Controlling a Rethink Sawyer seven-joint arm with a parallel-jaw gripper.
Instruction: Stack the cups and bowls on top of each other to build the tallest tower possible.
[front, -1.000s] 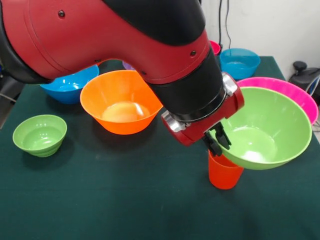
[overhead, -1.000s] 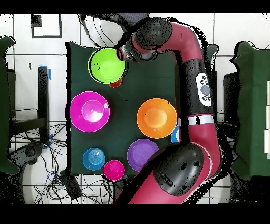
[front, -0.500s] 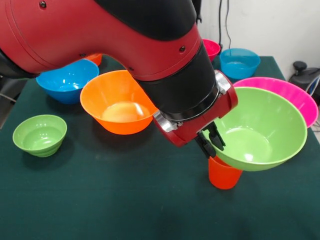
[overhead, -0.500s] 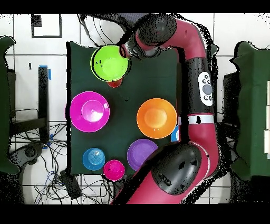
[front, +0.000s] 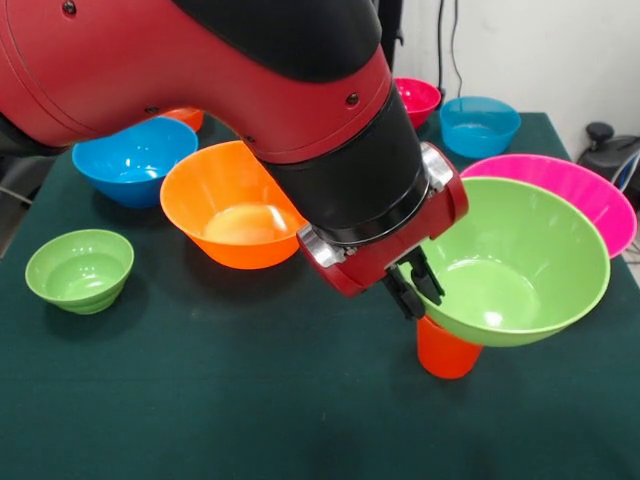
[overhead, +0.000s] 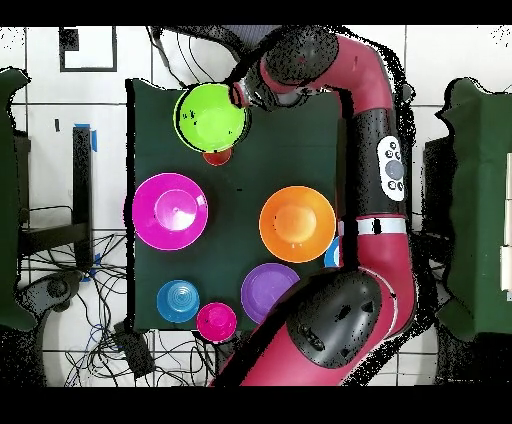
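Leftmost in the front view, a small green bowl (front: 79, 270) sits alone on the dark green table (front: 250, 410). Behind it and a little to the right stands a blue bowl (front: 133, 160), and just right of that the big orange bowl (front: 232, 205), upright and empty, close beside the blue one. A sliver of a small orange bowl (front: 185, 117) peeks out behind them, under the red arm (front: 200, 70).

Next comes the arm's black wrist, reaching down over the middle of the table to the gripper (front: 410, 287). Its dark fingers are pinched together on the near-left rim of the medium green bowl (front: 520, 265), one inside the rim and one outside, so the gripper has hold of that bowl. The green bowl hangs tilted, its mouth turned toward the camera, directly over the orange-red cup (front: 447, 350). The cup stands upright on the table, and the bowl's underside covers its mouth; whether the two touch cannot be told.

Right of the green bowl and partly hidden behind it lies the big pink bowl (front: 590, 195). Farther back stand the magenta-red bowl (front: 418, 98) and a second, smaller blue bowl (front: 480, 123), side by side near the table's far edge.

From overhead, the green bowl (overhead: 211, 117) hides all but an edge of the cup (overhead: 217, 156), and a purple bowl (overhead: 268, 292) shows beside the arm's base.
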